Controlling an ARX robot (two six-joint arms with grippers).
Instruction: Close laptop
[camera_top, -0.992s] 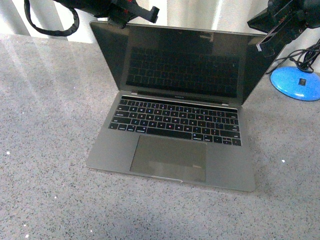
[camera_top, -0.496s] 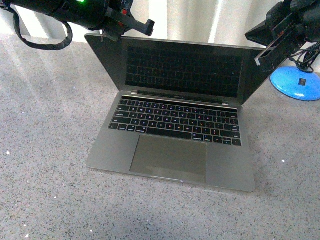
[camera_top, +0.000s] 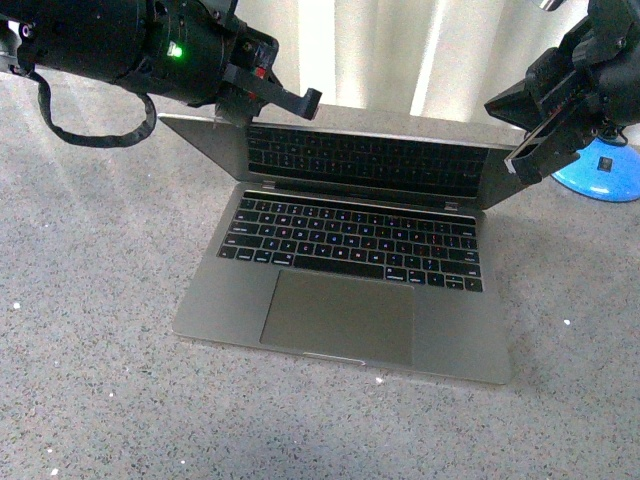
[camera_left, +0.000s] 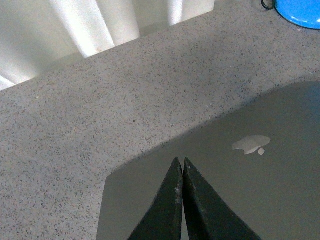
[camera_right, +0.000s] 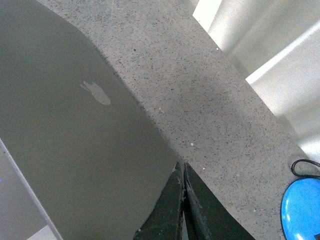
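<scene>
The space-grey laptop (camera_top: 345, 300) sits open on the speckled grey counter, its black keyboard and trackpad facing me. Its screen (camera_top: 370, 160) leans well forward, roughly half shut. My left gripper (camera_top: 300, 103) is shut and rests on the back of the lid at its top left corner. My right gripper (camera_top: 525, 160) is shut and rests on the lid's top right corner. In the left wrist view the shut left gripper (camera_left: 181, 161) lies on the grey lid (camera_left: 280, 190) near the apple logo (camera_left: 250, 145). In the right wrist view the shut right gripper (camera_right: 181, 165) touches the lid (camera_right: 60, 130) at its edge.
A blue round base (camera_top: 610, 170) with a black cable stands on the counter at the back right, behind my right gripper; it also shows in the right wrist view (camera_right: 300, 210). White curtains (camera_top: 380, 50) hang behind the counter (camera_top: 90, 330).
Both grippers have moved down and toward me, pushing the lid forward. The screen has tilted from nearly upright to about half closed.
</scene>
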